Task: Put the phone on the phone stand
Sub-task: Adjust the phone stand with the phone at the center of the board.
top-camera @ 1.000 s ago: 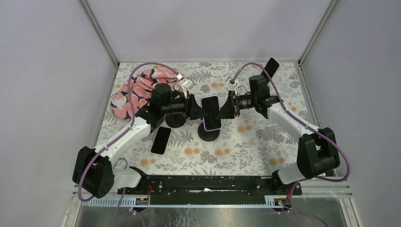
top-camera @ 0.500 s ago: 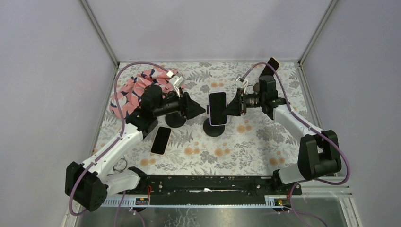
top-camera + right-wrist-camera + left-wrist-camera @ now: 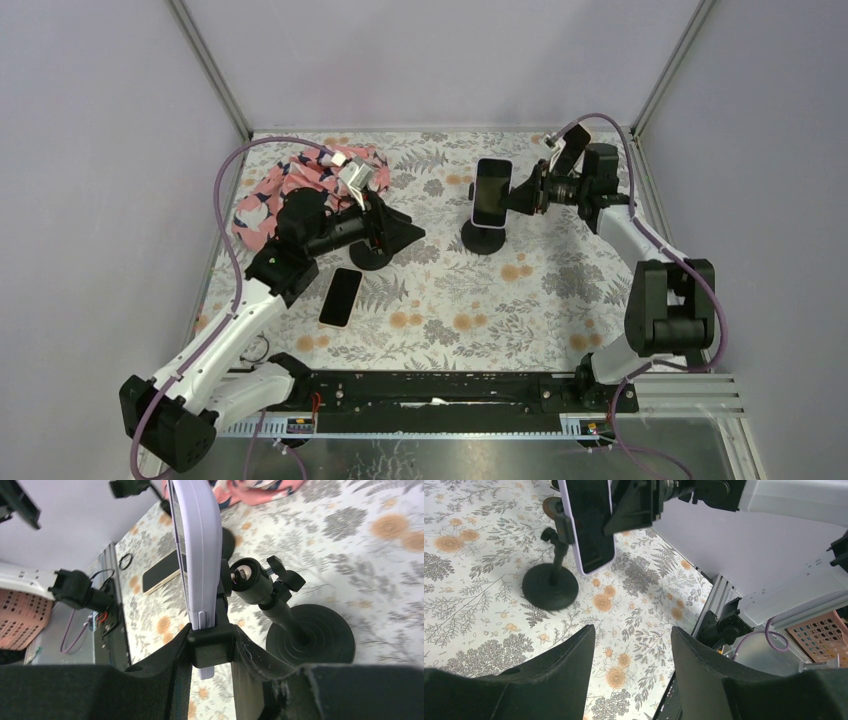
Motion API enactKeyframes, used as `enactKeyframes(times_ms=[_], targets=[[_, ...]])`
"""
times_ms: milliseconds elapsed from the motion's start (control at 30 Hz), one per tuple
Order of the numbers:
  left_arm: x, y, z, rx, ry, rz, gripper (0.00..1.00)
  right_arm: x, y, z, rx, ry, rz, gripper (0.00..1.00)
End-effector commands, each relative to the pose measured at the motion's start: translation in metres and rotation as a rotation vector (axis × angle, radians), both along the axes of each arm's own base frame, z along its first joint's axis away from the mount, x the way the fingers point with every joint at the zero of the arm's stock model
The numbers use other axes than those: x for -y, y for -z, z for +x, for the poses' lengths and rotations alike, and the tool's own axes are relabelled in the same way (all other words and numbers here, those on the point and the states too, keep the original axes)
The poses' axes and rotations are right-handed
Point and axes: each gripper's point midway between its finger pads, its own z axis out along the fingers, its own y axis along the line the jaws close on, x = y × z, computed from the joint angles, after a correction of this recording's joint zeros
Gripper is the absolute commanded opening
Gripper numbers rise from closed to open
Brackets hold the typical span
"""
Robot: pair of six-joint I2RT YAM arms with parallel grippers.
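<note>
Right wrist shows claw [image 3: 212,641] pinching phone [image 3: 199,555].

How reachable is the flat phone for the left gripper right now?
Probably yes. The left gripper is open and empty, and the flat phone lies uncovered beside its forearm; it would need to pull back past the bare stand.

Glossy phone [image 3: 491,190], matt plastic phone stand [image 3: 484,238].
</note>
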Motion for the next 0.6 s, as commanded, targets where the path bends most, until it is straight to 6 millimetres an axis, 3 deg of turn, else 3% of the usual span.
enactKeyframes(times_ms=[0, 67, 133, 300, 467, 567], targets=[[-0.006, 0.006, -0.001, -0.007, -0.025, 0.017, 0.64, 0.015, -0.037, 0.055, 0.200, 0.054, 0.009, 0.15], [-0.007, 0.006, -0.003, -0.005, -0.026, 0.016, 0.64, 0.015, -0.034, 0.068, 0.198, 0.061, 0.009, 0.15], [-0.008, 0.006, -0.004, -0.004, -0.029, 0.017, 0.65, 0.031, -0.030, 0.086, 0.191, 0.106, 0.005, 0.15], [-0.009, 0.008, -0.006, -0.007, -0.030, 0.024, 0.65, 0.043, -0.027, 0.113, 0.178, 0.145, 0.023, 0.15], [-0.010, 0.009, -0.006, -0.008, -0.034, 0.026, 0.65, 0.046, -0.027, 0.119, 0.164, 0.140, 0.031, 0.18], [-0.010, 0.009, -0.005, -0.009, -0.034, 0.025, 0.65, 0.045, -0.027, 0.118, 0.154, 0.133, 0.038, 0.30]])
